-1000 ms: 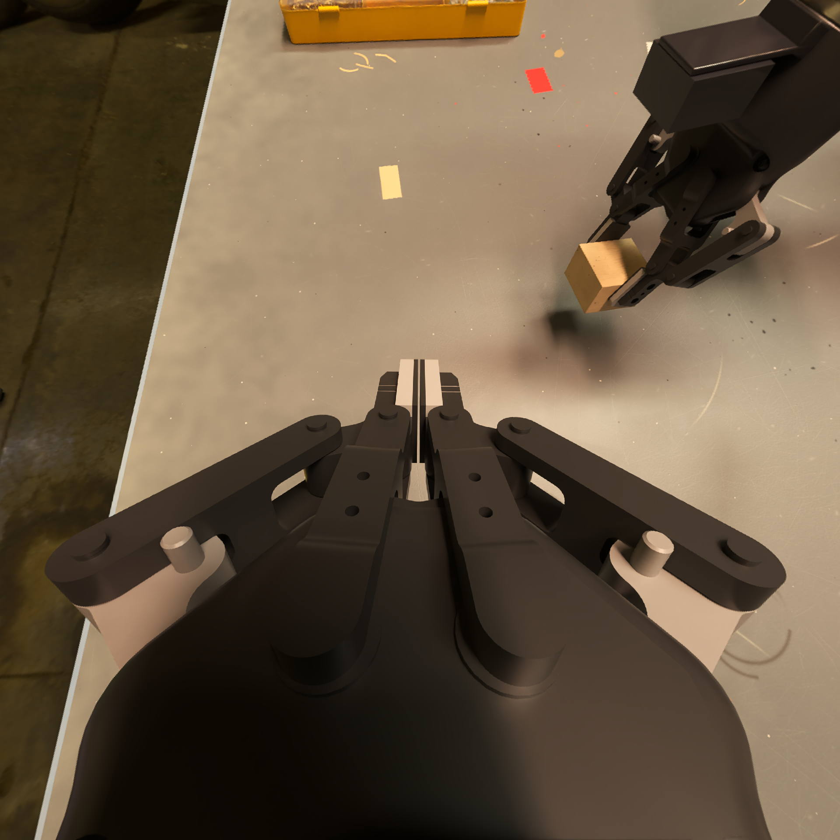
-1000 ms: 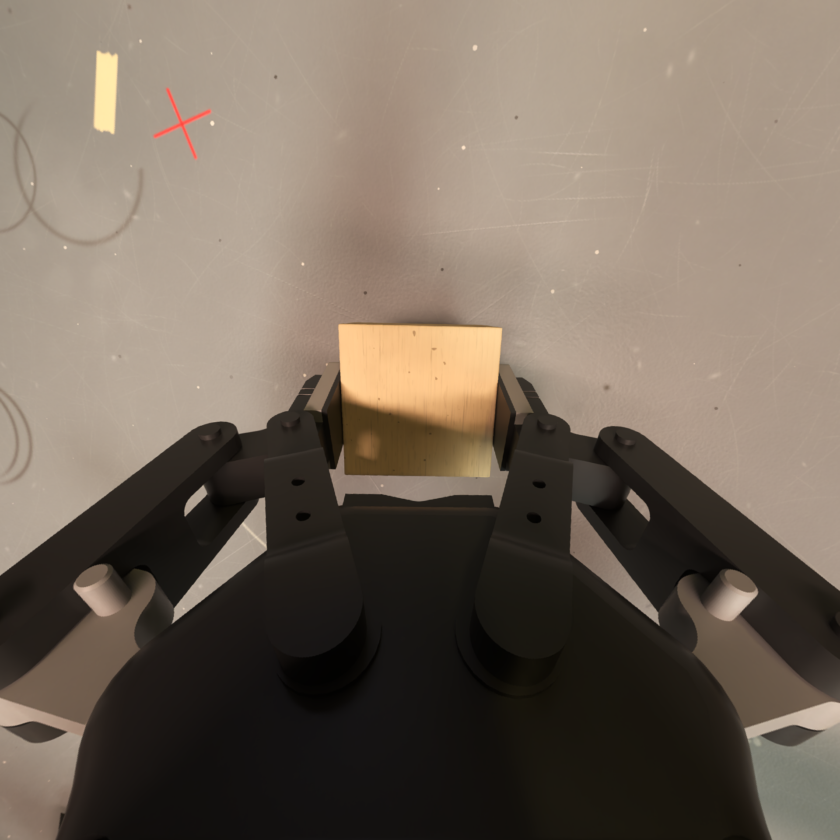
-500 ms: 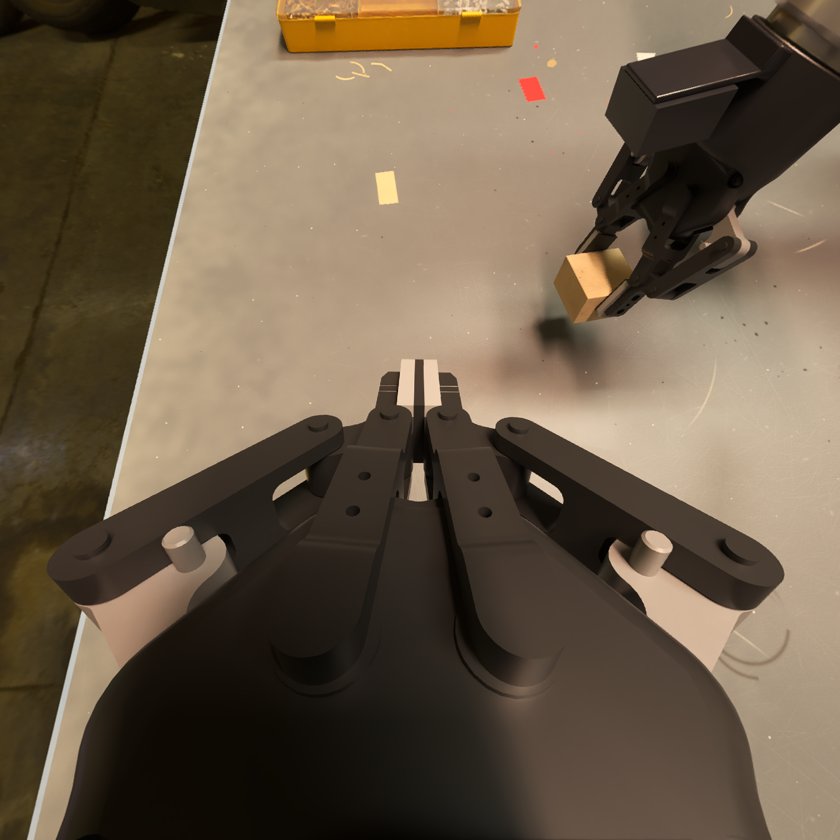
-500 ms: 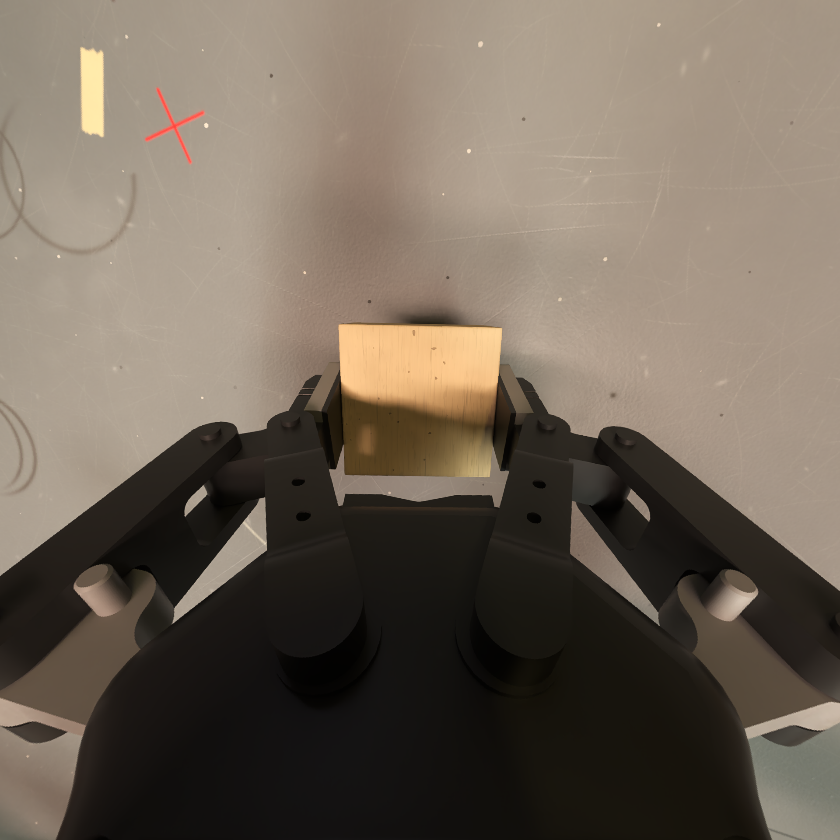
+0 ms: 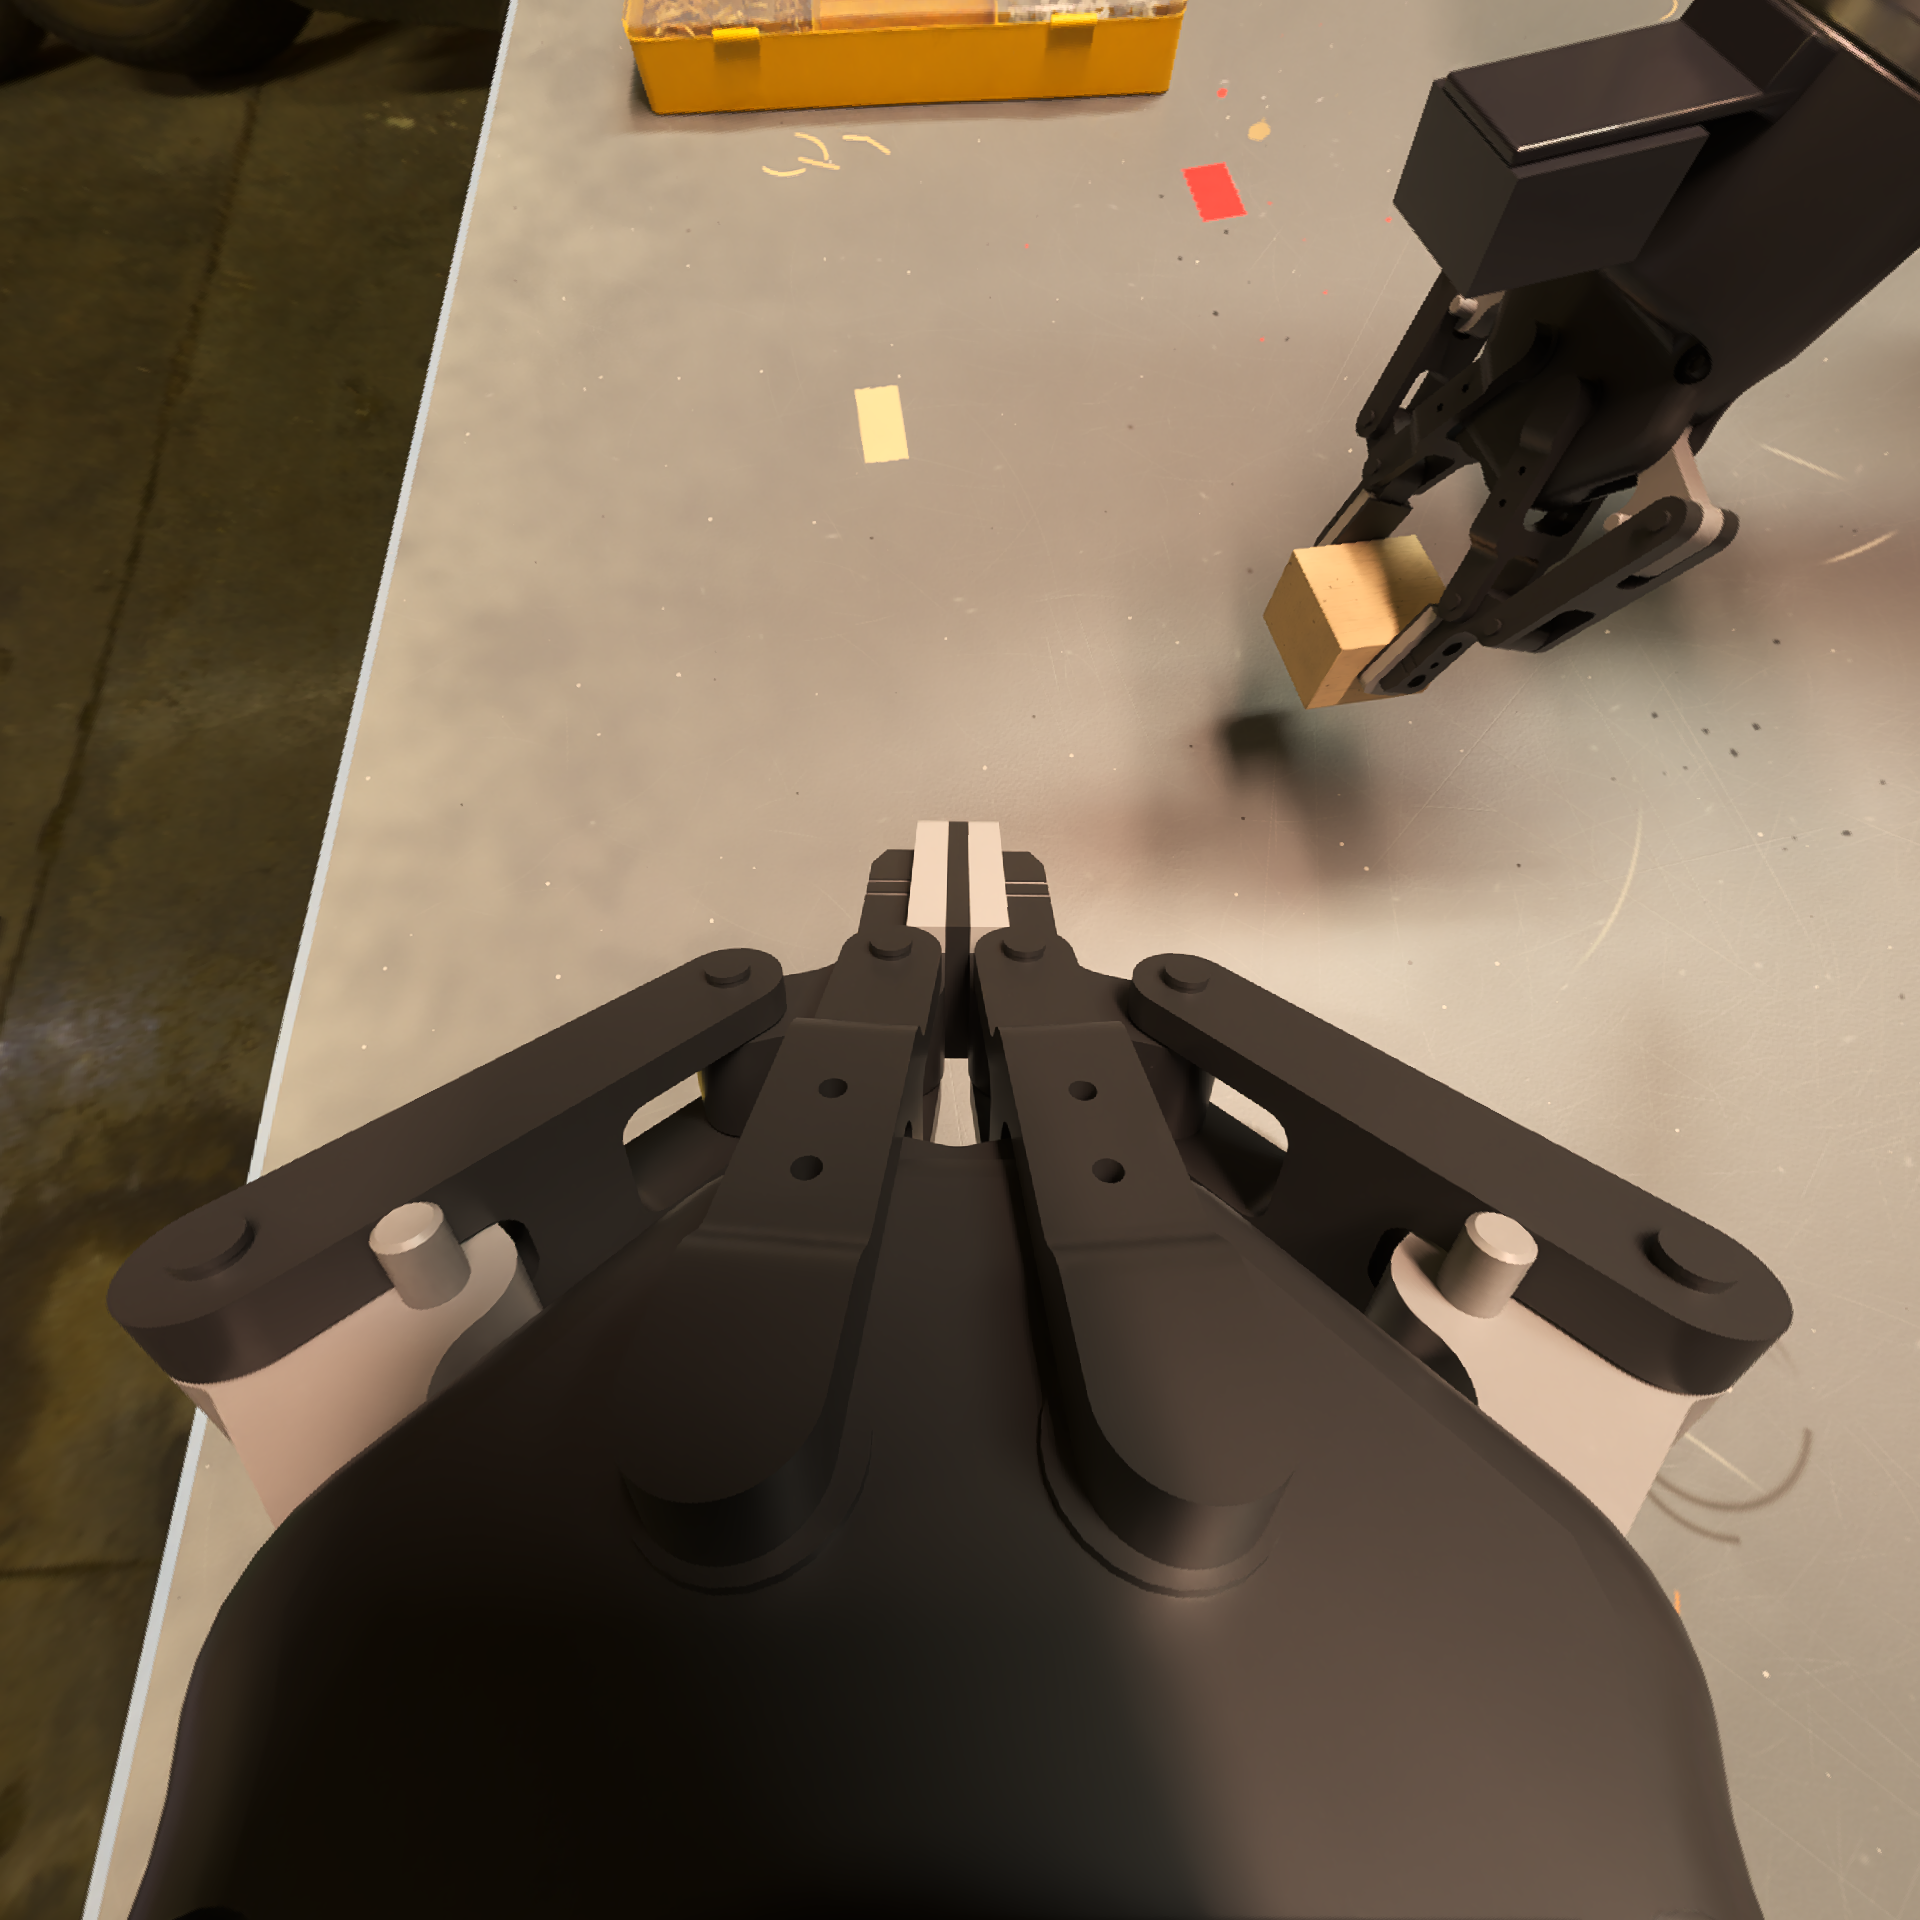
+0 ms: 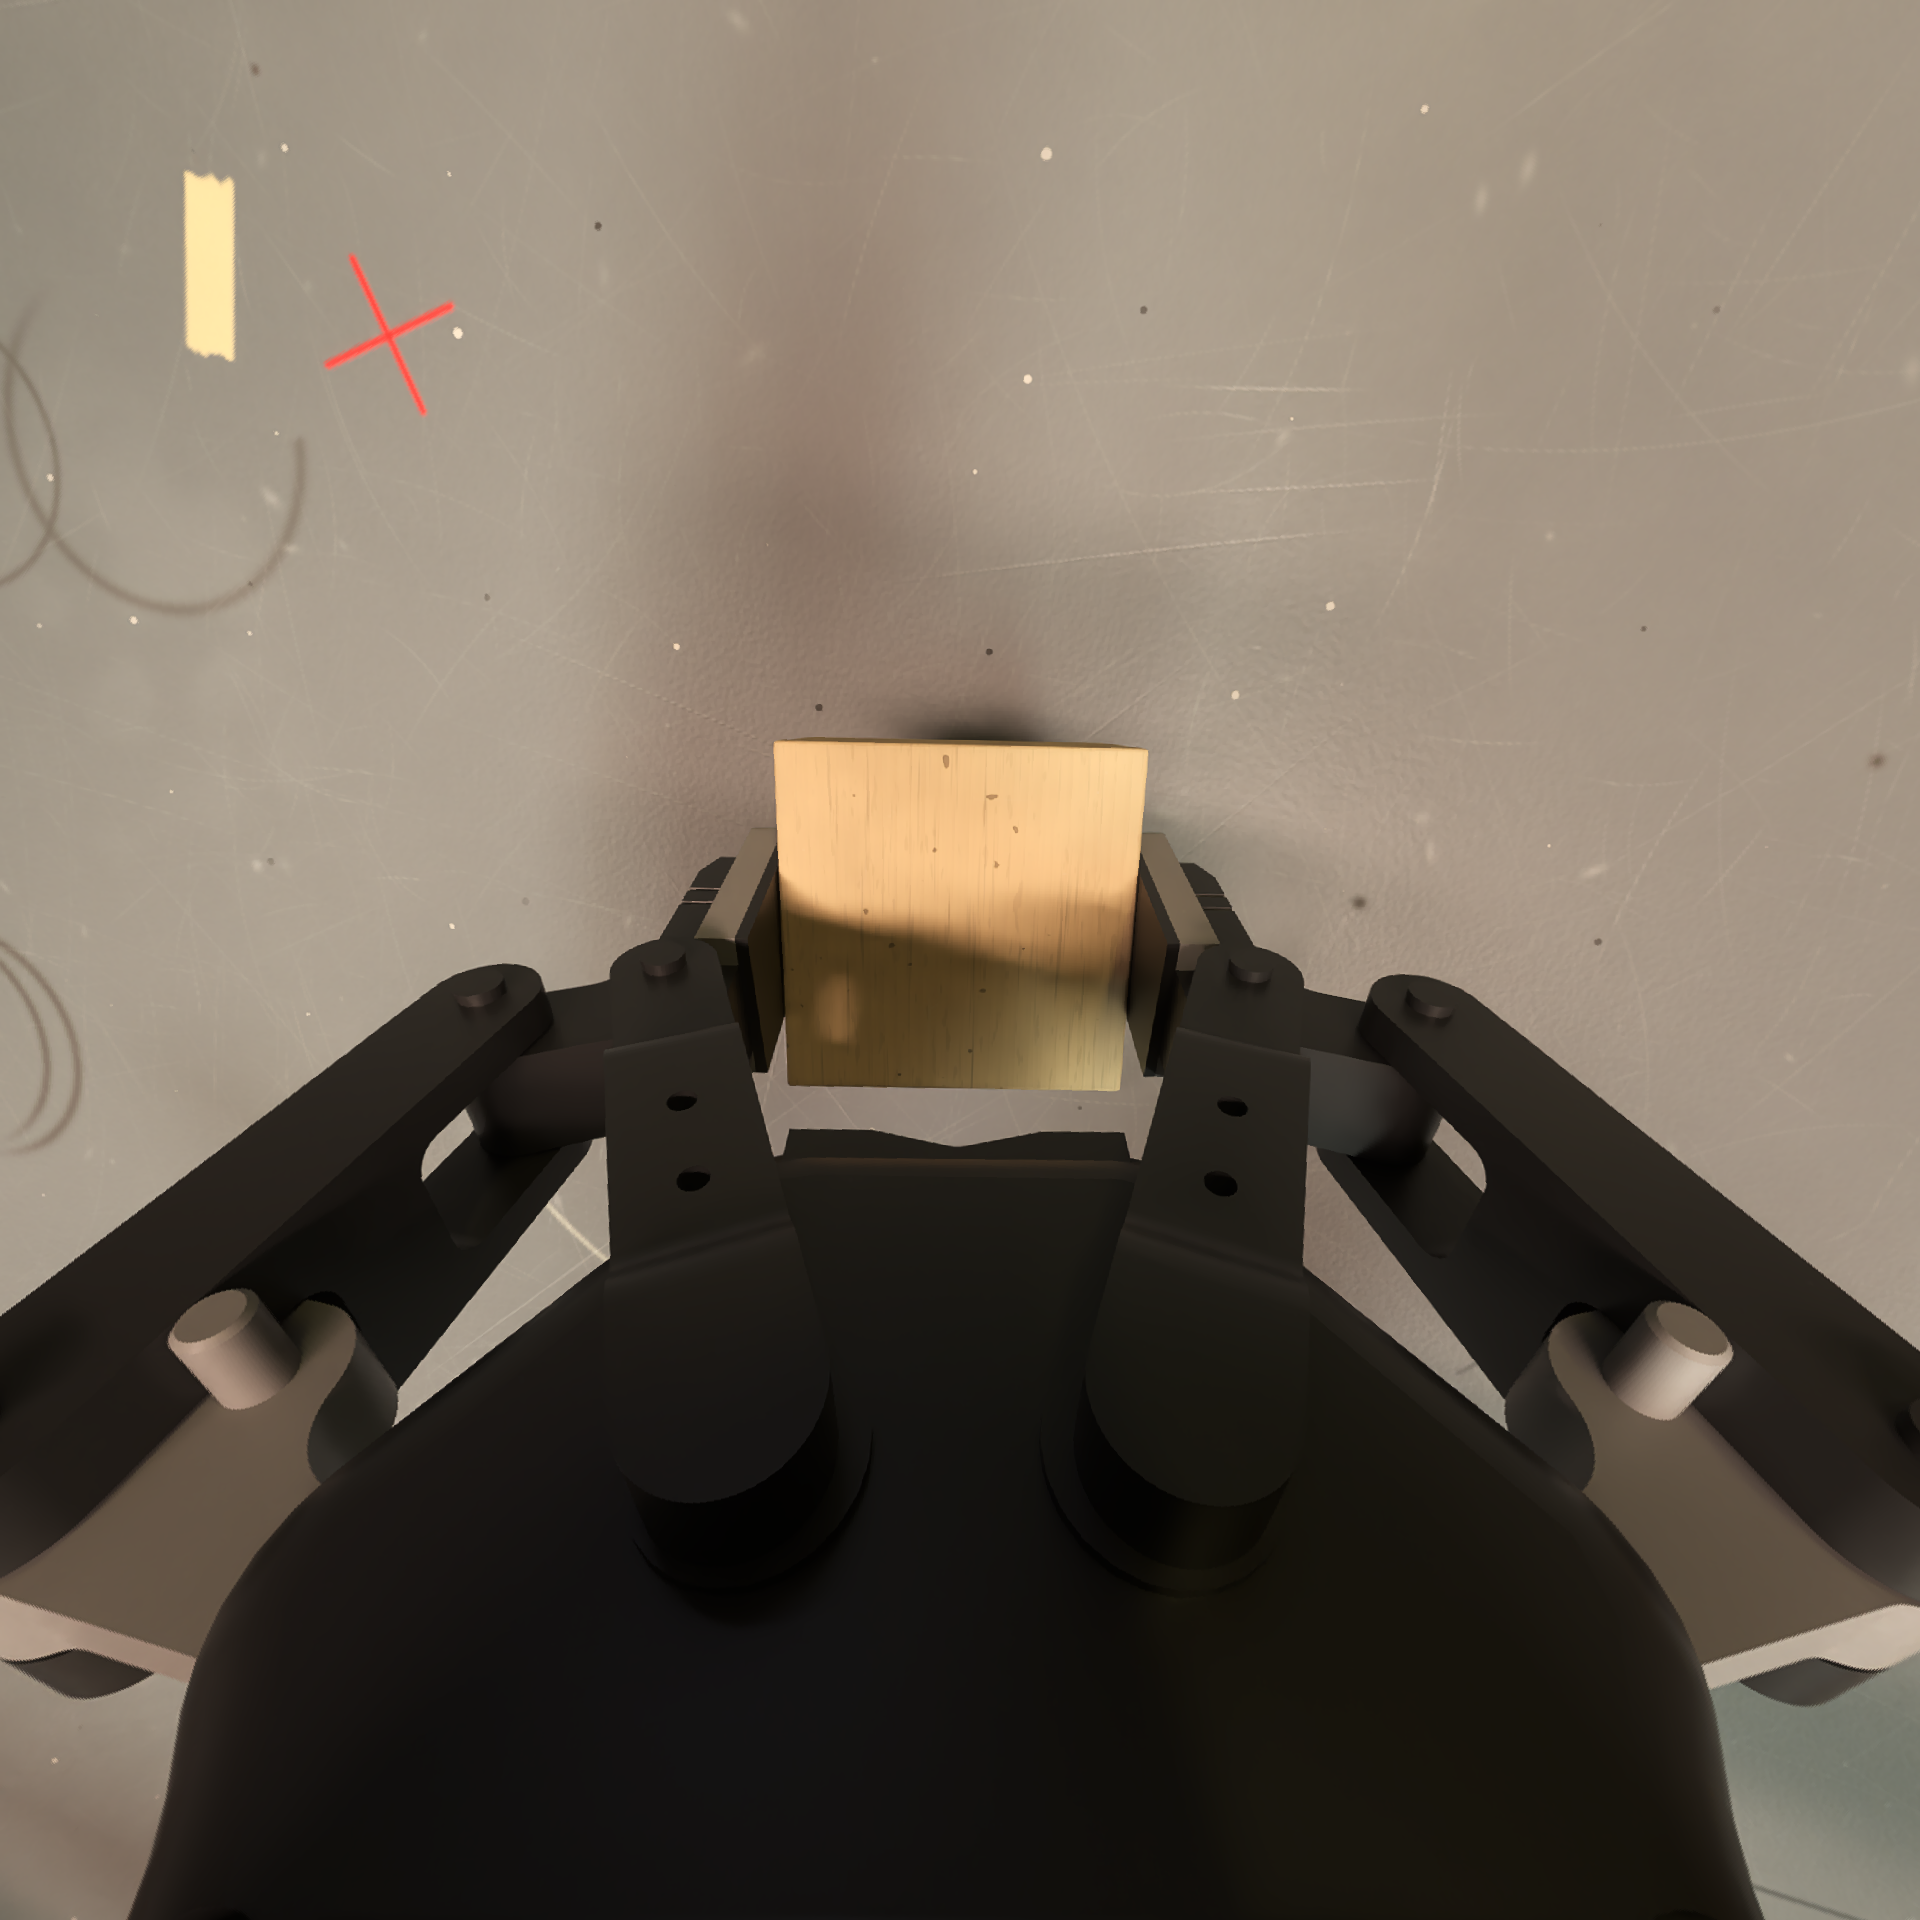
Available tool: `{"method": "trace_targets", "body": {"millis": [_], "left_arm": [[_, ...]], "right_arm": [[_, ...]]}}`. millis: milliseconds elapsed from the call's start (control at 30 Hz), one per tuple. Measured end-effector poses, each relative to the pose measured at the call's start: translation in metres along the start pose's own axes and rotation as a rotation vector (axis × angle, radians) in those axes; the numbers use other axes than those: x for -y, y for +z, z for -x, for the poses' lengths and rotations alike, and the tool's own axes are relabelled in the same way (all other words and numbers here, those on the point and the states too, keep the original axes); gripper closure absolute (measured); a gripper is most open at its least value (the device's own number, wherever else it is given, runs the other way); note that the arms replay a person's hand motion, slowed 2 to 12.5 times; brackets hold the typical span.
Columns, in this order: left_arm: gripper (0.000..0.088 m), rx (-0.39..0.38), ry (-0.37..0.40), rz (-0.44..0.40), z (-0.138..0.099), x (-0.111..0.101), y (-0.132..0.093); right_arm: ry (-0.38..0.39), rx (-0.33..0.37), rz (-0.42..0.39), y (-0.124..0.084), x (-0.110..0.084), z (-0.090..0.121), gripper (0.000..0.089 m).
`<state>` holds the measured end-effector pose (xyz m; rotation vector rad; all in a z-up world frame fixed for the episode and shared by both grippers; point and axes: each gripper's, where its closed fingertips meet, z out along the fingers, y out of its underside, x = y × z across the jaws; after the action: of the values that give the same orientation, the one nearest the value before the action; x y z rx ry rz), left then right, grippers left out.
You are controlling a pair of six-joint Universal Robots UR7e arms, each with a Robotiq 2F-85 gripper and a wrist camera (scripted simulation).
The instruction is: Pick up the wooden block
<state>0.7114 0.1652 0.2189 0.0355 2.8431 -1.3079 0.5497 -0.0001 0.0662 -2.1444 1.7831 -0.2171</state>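
One wooden block (image 6: 958,914), pale and square-faced with fine grain, hung clear of the table (image 5: 727,623), pinched on two sides by the right gripper (image 6: 958,935), its shadow on the surface below. The grey tabletop was scuffed, speckled and scratched, with dark flooring (image 5: 156,520) past its edge. The left gripper (image 5: 957,873) was fully closed on nothing. A yellow box (image 5: 904,62), tape strip (image 5: 881,423) and red patch (image 5: 1214,191) lay well apart.

Yellow case (image 5: 904,62): far side cut by top edge, contents too small to tell. Wooden block (image 6: 956,914): underside hidden.
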Motion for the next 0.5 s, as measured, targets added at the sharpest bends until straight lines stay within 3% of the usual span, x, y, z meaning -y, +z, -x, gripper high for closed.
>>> {"method": "trace_targets", "body": {"millis": [500], "left_arm": [[0.0877, 0.002, 0.001, 0.003, -0.0001, -0.0001, 0.0]], "right_arm": [[0.001, -0.064, 0.092, -0.0006, -0.0007, -0.0005, 0.0369]]}}
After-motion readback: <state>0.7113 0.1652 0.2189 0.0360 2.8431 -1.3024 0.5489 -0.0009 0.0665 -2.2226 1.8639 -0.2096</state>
